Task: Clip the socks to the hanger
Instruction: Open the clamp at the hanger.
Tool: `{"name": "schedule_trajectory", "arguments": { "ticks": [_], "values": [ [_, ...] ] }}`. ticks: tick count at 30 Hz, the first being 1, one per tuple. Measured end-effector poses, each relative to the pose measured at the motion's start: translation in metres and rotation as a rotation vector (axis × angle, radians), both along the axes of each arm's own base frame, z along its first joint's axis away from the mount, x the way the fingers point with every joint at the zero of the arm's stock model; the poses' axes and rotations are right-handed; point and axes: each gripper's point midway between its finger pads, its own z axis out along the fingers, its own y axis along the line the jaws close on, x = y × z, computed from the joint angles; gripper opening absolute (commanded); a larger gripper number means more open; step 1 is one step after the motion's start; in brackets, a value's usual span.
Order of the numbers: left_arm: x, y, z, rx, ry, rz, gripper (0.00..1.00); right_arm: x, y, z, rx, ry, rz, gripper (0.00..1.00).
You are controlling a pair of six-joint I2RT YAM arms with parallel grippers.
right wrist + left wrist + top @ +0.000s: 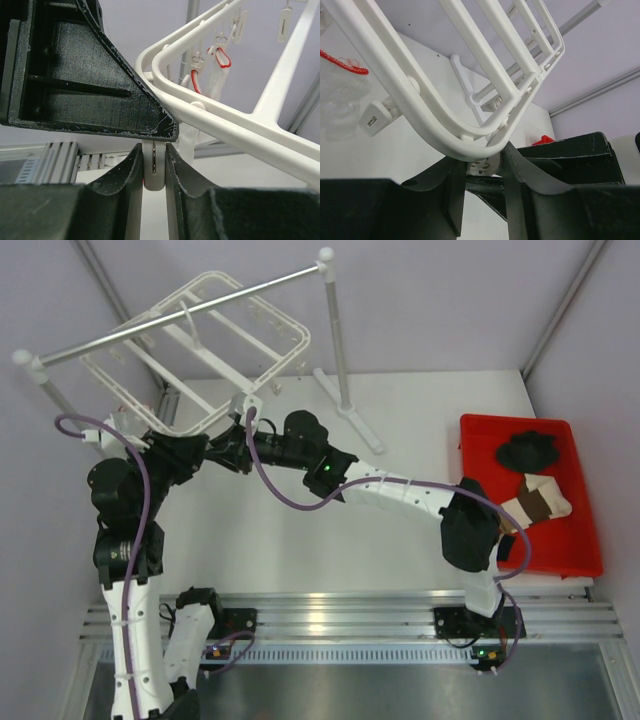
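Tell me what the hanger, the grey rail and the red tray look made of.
Hanger: likely moulded plastic, glossy white, with rounded edges and moulded joints.
Rail: apparently metal tube, dull grey with a bright streak along it.
Red tray: probably plastic, smooth, uniform colour, rounded rim.

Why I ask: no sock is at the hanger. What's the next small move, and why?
Probably the right gripper lets go of the clip and heads for the black sock in the red bin: it pinches only that clip, no sock.
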Motion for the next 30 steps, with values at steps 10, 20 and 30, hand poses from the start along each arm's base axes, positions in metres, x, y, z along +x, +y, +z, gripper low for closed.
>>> {"name": "schedule_trajectory", "arguments": {
  "ticks": [10, 20, 30],
  "values": [
    [0.0018, -0.0015, -0.0005, 0.031, 0.013, -0.021, 0.33, 0.0028, -0.0023, -0.0015, -0.024, -0.001, -0.006, 0.0],
    [0.0006, -0.0009, -0.0007, 0.075, 0.009, -0.029, 0.49, 0.0021, -0.0024, -0.0007, -0.036, 0.0, -0.001, 0.0],
    [0.0023, -0.0016, -0.003, 0.079, 0.016, -0.038, 0.44, 0.0026, -0.0027, -0.0012, -0.047, 0.006, -0.003, 0.0]
  ]
}}
